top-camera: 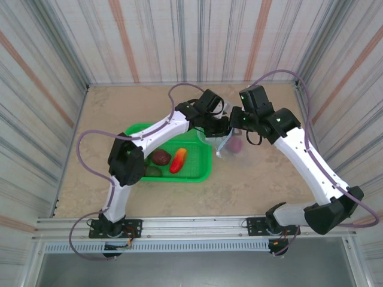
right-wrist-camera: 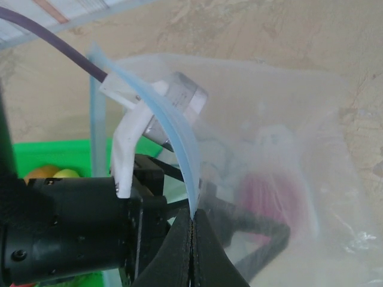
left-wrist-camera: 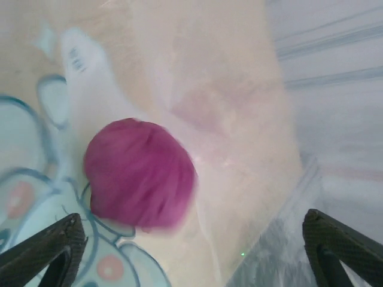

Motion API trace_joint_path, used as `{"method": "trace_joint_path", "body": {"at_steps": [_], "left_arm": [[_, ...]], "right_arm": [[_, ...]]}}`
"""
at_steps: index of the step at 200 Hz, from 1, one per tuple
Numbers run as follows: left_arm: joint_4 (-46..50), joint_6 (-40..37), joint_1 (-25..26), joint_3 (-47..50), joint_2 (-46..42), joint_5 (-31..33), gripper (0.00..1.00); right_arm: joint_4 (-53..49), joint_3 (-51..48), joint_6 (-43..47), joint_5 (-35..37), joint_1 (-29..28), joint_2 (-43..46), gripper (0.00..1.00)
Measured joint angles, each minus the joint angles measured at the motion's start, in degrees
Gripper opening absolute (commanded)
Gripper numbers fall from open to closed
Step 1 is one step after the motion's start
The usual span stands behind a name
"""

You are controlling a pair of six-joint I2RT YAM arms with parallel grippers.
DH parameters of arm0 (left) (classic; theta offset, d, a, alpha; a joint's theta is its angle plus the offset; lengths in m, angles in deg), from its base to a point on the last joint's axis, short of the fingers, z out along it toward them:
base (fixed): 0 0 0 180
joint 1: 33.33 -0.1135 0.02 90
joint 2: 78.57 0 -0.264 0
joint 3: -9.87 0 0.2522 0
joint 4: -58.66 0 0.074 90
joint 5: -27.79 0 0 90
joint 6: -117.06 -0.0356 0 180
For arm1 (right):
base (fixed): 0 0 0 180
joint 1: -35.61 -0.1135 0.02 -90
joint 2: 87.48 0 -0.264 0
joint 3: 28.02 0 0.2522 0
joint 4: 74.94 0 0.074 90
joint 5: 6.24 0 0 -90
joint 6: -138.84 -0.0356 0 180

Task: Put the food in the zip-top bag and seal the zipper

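Landmark for all positions: green mesh basket.

Zip-top bag stands just beside the basket's right edge, mouth upward and pulled open; zipper is unsealed along the open rim.

Right gripper: clenched on the zipper; both fingers are pressed flat together with the light blue strip pinched between them, at the bag's rim.

Left gripper: reaches from over the basket's far right corner down into the bag mouth; jaws are spread wide, released, with nothing between them.

Purple food piece: inside the bag, right of the basket, lying against the printed wall; it is near the left gripper's fingers but not gripped; the left wrist view is blurred, so we cannot tell whether anything touches it.

Other food lies in the basket: dark maroon piece and red-orange piece side by side mid-basket; green piece at the near wall.

The right wrist view shows an orange top and a yellow-green top above the basket wall; we cannot match these to the overhead pieces.
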Motion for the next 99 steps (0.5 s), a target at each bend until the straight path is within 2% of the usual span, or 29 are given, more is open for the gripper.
{"method": "trace_joint_path", "body": {"at_steps": [54,99], "left_arm": [[-1.42,0.52,-0.44,1.05,-1.46,0.57,0.99],[2.95,-0.55,-0.68,2.16,-5.35,6.29,0.99]], "right_arm": [[1.57,-0.26,0.04,-1.9,1.07,0.13,0.0],[3.63,-0.35,0.46,-5.55,1.09,0.74,0.0]]}}
